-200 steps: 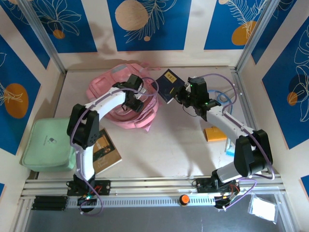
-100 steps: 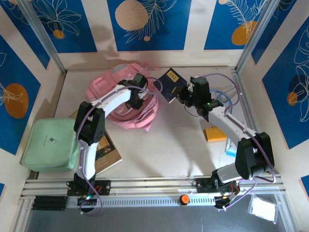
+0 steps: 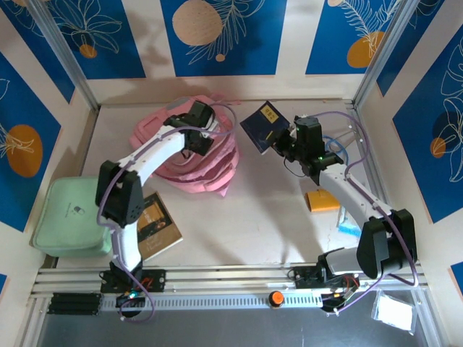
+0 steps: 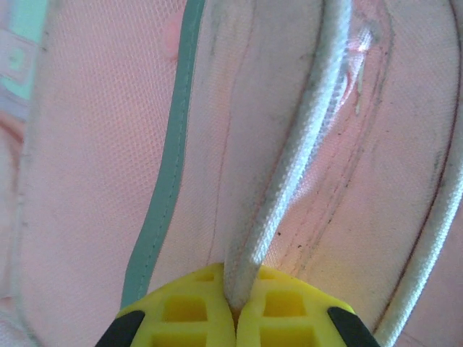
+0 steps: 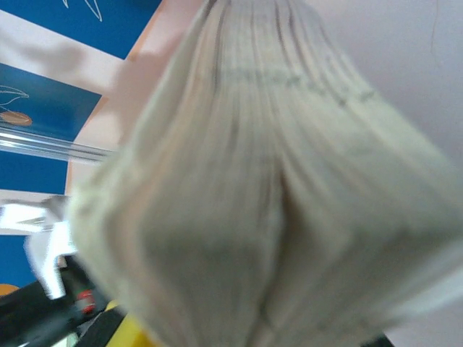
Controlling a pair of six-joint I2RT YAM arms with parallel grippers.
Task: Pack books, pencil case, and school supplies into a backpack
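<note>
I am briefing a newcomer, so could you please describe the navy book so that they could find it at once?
Start at the pink backpack at the far middle of the table. Just to its right, a navy book is pinched in the right tool. Its dark cover with a pale label sets it apart from the brown book lying flat at the near left.

Left arm, right arm: white links, black joint housings. Purple cable loops loosely along each arm. Black bases, squat and blocky. Small green light on the right wrist housing, and another low at the left base. Left gripper: yellow moulded fingers, square recesses, black outer corners.
</note>
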